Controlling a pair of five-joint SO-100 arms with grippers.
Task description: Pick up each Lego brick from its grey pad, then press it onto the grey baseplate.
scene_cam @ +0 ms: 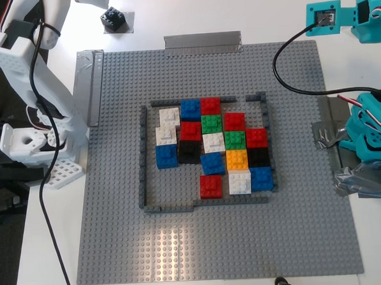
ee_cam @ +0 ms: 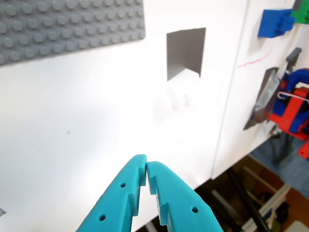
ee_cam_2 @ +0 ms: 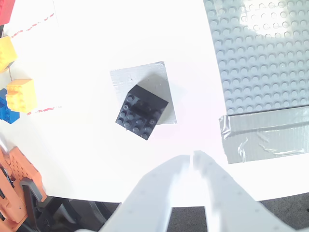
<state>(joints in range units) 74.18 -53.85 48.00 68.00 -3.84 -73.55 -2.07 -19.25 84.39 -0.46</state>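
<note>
The black brick [ee_cam_2: 141,112] sits tilted on its grey pad [ee_cam_2: 140,77]; in the exterior view the black brick [scene_cam: 113,17] is at the back left, beyond the grey baseplate [scene_cam: 119,235]. My second gripper [ee_cam_2: 191,157], white, is shut and empty, hovering short of that brick. The white brick [ee_cam: 181,96], washed out by glare, sits on the other grey pad [ee_cam: 186,48]. My first gripper [ee_cam: 146,165], teal, is shut and empty, apart from it. A corner of the baseplate [ee_cam: 63,24] shows there. The white brick is out of the exterior view.
A frame of thin dark-grey bricks [scene_cam: 142,158] on the baseplate holds several coloured bricks [scene_cam: 210,123]. Grey tape strips [scene_cam: 202,43] hold the plate's edges. Loose yellow bricks [ee_cam_2: 20,94] lie near the black brick. The table edge [ee_cam: 217,159] is close to the white brick.
</note>
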